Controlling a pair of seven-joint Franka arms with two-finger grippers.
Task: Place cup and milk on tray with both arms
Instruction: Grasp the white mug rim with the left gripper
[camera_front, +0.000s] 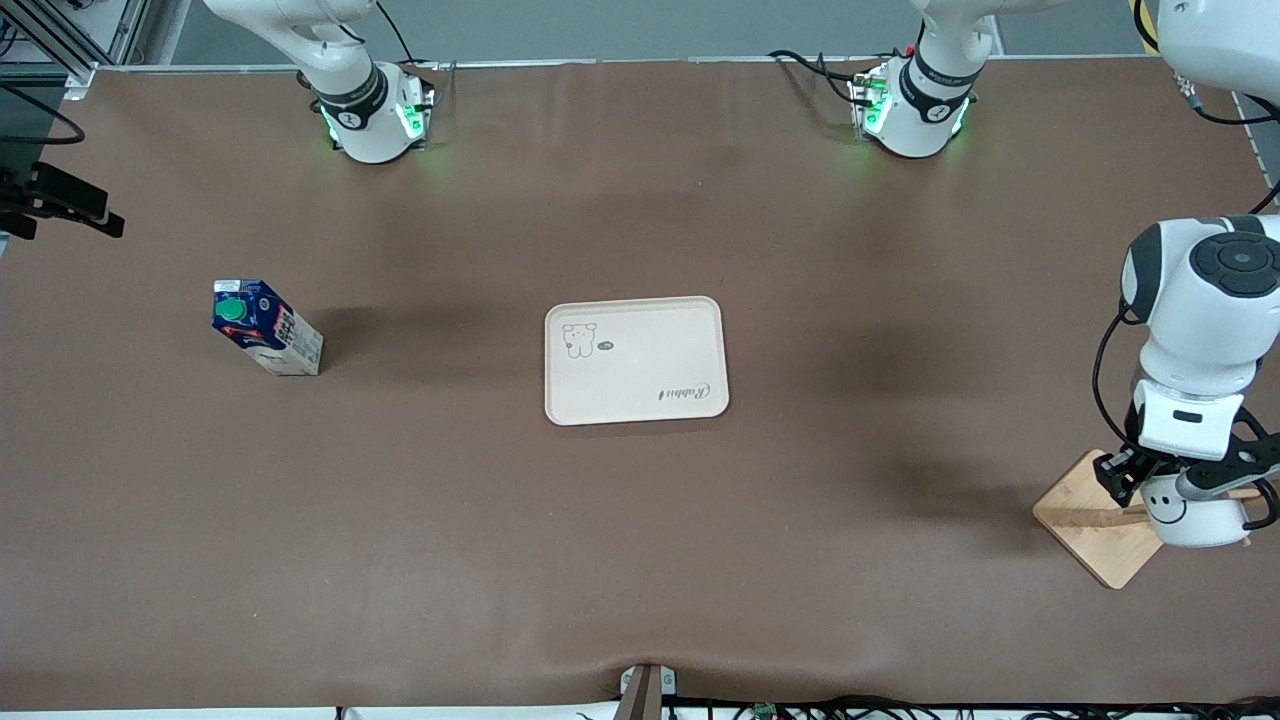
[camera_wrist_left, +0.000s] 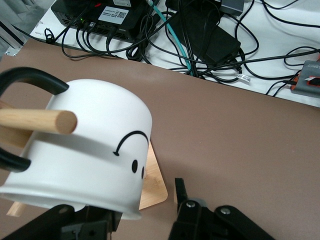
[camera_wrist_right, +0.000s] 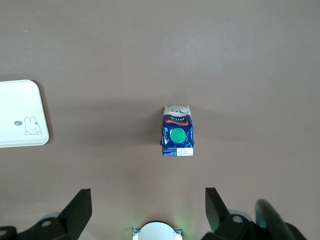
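The cup (camera_front: 1195, 515) hangs by its black handle on a wooden peg (camera_wrist_left: 40, 120) of the stand, at the left arm's end of the table, smiley face outward (camera_wrist_left: 95, 150). My left gripper (camera_front: 1190, 480) is open at the cup; one finger (camera_wrist_left: 180, 189) stands clear of the cup's wall, the other is hidden by the cup. The milk (camera_front: 265, 325) stands upright at the right arm's end (camera_wrist_right: 177, 137). The tray (camera_front: 640, 350) lies bare mid-table (camera_wrist_right: 15, 100). My right gripper (camera_wrist_right: 147, 192) is wide open and empty, high over the table near the milk.
The square wooden stand base (camera_front: 1090, 520) lies under the cup (camera_wrist_left: 152, 182). Cables and black boxes (camera_wrist_left: 190, 30) lie past the table edge near the stand. My black right gripper juts in at the right arm's end. A clamp (camera_front: 648, 685) sits on the front edge.
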